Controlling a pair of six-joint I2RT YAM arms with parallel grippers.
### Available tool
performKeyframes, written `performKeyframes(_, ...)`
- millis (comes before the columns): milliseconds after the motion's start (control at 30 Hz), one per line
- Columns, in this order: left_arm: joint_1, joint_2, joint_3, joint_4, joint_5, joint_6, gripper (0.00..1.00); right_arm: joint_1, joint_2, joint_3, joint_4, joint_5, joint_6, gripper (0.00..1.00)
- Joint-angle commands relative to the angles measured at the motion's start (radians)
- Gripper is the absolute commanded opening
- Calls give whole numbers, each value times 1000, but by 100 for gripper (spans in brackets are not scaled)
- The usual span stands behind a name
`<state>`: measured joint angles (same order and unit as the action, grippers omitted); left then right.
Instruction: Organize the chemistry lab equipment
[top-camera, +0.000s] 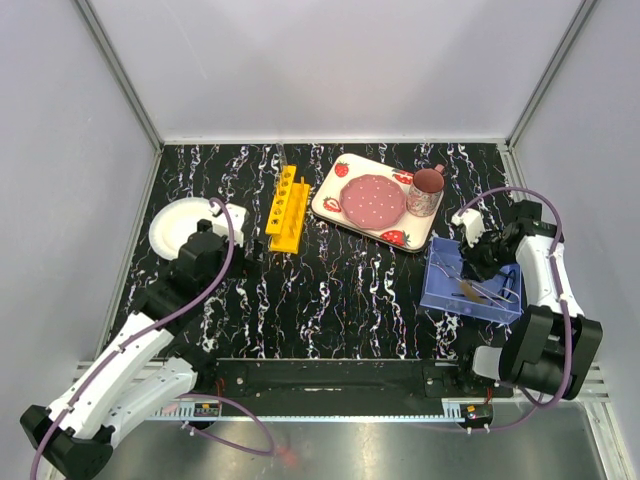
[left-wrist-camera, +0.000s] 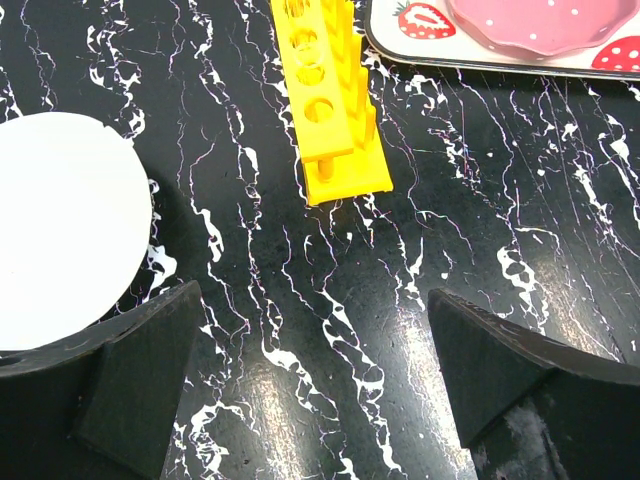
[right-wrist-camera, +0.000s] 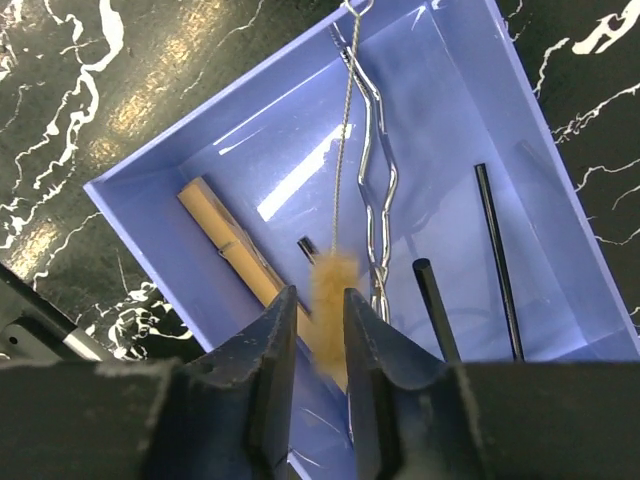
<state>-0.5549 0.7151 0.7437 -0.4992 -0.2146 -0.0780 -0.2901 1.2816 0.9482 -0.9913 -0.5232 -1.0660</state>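
We see a blue plastic bin (right-wrist-camera: 150, 210), smooth and glossy, on the black white-veined table (left-wrist-camera: 420, 260). In it lie a flat tan wooden clamp (right-wrist-camera: 230, 245), silvery forceps (right-wrist-camera: 379, 250) of bent, wavy metal, matte black rods (right-wrist-camera: 432, 300), and a brush (right-wrist-camera: 330, 285) with a thin twisted-wire stem and a fuzzy tan tuft.

The right gripper (right-wrist-camera: 320, 295) hangs over the bin with its dark jaws narrowly parted. The tuft shows in the gap, blurred, and its edge runs behind the right-hand finger. We see no pad pressing it. The clamp lies just left of the fingers, the forceps and rods just to their right.

The left gripper (left-wrist-camera: 310, 390) is spread wide above bare table. The yellow rack (left-wrist-camera: 335, 110), a moulded strip of round holes and pegs, lies ahead between its fingers, well clear of them. A round white plate (left-wrist-camera: 60, 220) sits beside the left finger.
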Motion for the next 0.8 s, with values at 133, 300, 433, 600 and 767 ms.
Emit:
performKeyframes(133,6,-55,3,60,-3,-80,99,0,-73,161,-56,-26,18,61)
performKeyframes(300,39,-132,31,50,79,-250,99,0,-192,265,-35,-121,192,90)
performKeyframes(433,65,-176,132,-18,66,-299,99,0,-330,224,257,13,535,100)
performKeyframes(600,76,-158,325,-125,23,-279,99,0,-394,210,438,232,883,100)
performKeyframes(767,76,-71,502,-254,1,-250,99,0,-404,259,433,388,1099,100)
